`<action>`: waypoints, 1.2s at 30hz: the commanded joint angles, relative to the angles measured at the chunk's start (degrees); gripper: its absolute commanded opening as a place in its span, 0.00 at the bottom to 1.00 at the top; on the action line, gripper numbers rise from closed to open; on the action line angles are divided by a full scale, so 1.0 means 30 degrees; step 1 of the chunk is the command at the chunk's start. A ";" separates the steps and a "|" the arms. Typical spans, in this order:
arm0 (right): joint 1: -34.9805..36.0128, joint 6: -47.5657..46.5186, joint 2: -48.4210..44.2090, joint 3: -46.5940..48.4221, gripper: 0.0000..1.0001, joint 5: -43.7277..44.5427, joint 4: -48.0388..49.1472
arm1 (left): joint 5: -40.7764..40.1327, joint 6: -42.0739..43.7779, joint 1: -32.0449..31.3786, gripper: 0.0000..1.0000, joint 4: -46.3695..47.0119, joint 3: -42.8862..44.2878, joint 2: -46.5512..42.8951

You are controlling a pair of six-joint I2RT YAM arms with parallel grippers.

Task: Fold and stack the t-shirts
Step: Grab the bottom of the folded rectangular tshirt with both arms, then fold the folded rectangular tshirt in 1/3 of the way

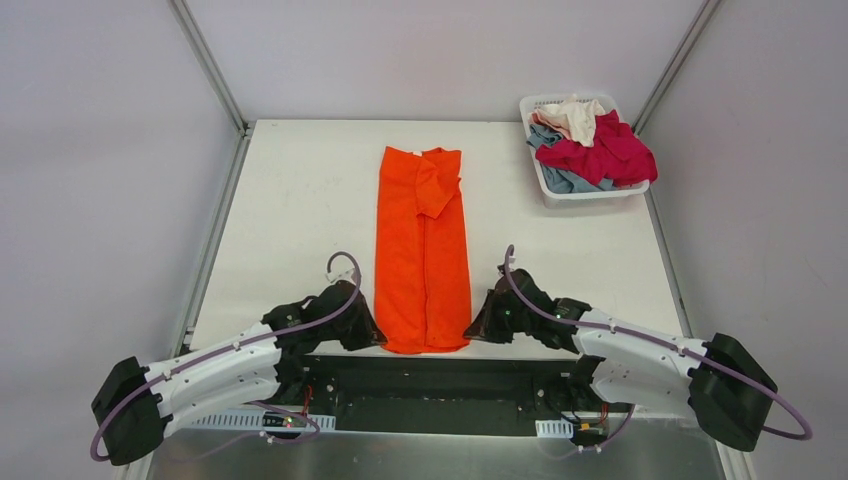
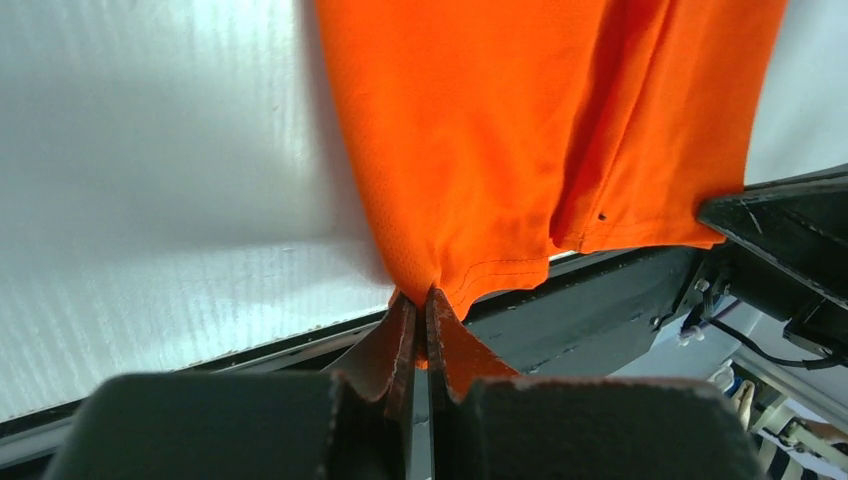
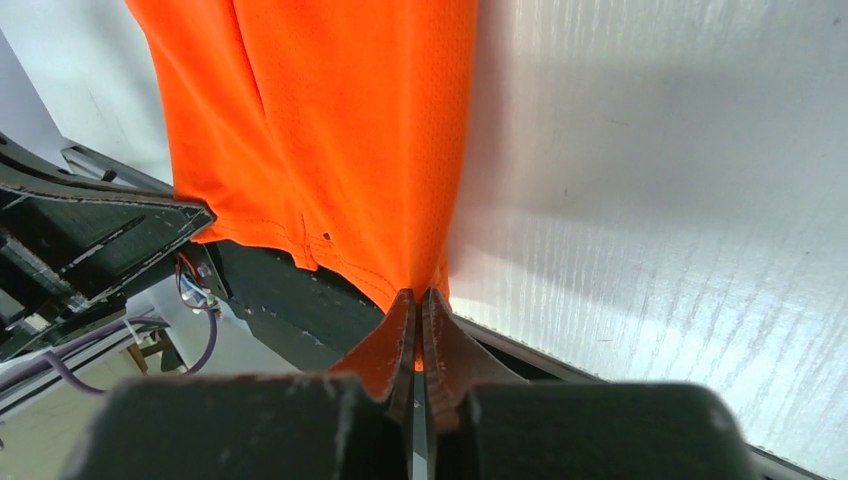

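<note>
The orange t-shirt [image 1: 423, 240] lies on the white table as a long narrow strip, sides folded in, a sleeve folded over at its far end. My left gripper [image 1: 376, 335] is shut on the hem's near left corner; in the left wrist view the gripper [image 2: 421, 300] pinches the orange cloth [image 2: 520, 130]. My right gripper [image 1: 472, 328] is shut on the near right corner; in the right wrist view the gripper [image 3: 418, 298] pinches the orange cloth [image 3: 340, 130]. Crimson-magenta [image 1: 603, 152], grey-blue [image 1: 560, 178] and cream [image 1: 575, 117] t-shirts lie heaped in the basket.
The white slotted basket [image 1: 592, 194] stands at the table's far right corner. Grey walls enclose the table [image 1: 290, 200] on three sides. The black base plate [image 1: 440, 385] of the arms runs along the near edge, under the shirt's hem.
</note>
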 commanded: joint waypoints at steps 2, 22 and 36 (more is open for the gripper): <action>0.0039 -0.0429 -0.0305 0.1444 0.00 0.2372 -0.0145 | -0.1488 0.1635 -0.0073 0.00 0.1141 0.1927 0.0868; -0.4271 -0.3181 0.5185 0.8738 0.00 0.3526 0.0807 | -0.3154 0.6267 0.5424 0.00 0.1163 1.0081 0.7273; -0.7464 -0.4188 1.0964 1.3541 0.00 0.0670 0.1437 | 0.0071 0.8378 0.9386 0.00 0.1697 1.4724 1.3329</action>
